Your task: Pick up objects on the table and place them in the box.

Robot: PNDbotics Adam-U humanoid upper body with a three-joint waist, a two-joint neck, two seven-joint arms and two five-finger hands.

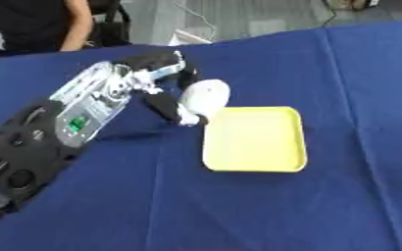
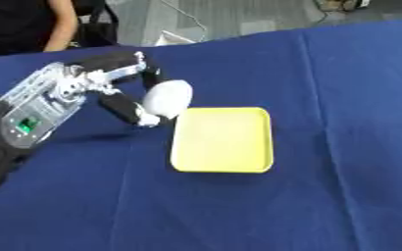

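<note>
Blue cloth drapes the tabletop (image 1: 324,73); left robot hand (image 1: 166,93) curls around a smooth white rounded object (image 1: 204,95), just over the shallow yellow tray's (image 1: 256,139) rim.

Left arm (image 1: 63,127) entering from the lower left of the frame and stretching diagonally up toward the centre, black at the near end, silver and white toward the wrist (image 1: 118,83). Left hand (image 1: 166,81) sitting above and left of centre, fingers (image 1: 172,109) and thumb curled round a pale rounded object (image 1: 204,95), dark fingers showing both above and below it. Right arm and right hand outside both views.
</note>
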